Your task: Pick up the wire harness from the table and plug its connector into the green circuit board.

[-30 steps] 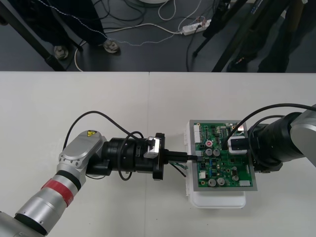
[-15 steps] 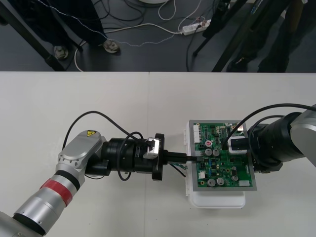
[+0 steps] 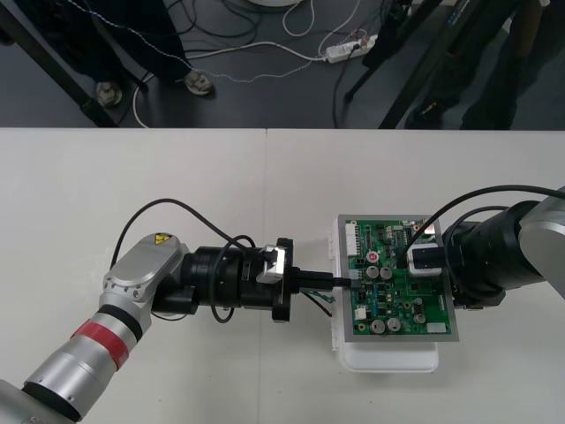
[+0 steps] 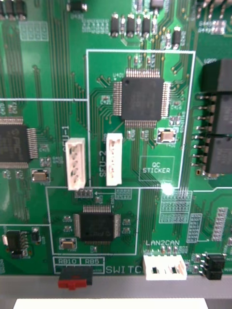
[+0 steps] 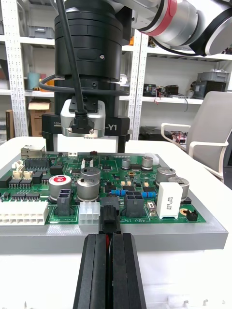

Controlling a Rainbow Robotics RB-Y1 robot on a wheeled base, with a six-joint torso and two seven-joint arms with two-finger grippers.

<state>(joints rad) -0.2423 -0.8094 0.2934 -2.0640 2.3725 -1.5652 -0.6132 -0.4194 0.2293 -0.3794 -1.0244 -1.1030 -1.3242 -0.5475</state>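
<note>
The green circuit board (image 3: 397, 283) sits on its white base (image 3: 393, 358) right of the table's middle. My left gripper (image 3: 340, 281) reaches the board's left edge and is shut on the harness's black plug (image 5: 109, 220), with a red wire showing between the fingers (image 5: 126, 270). The plug stands at the board's edge (image 5: 145, 234) beside a small white connector (image 5: 89, 213); whether it is seated I cannot tell. Thin green wires (image 3: 323, 301) hang under the left gripper. My right gripper (image 5: 86, 147) stands over the board's far side with its two black fingers apart. The right wrist view looks closely at the board's chips (image 4: 141, 99).
The white base juts out past the board toward the table's front edge. Bare table lies to the left and behind the board. Cables and stand legs (image 3: 415, 79) lie on the dark floor beyond the table's far edge.
</note>
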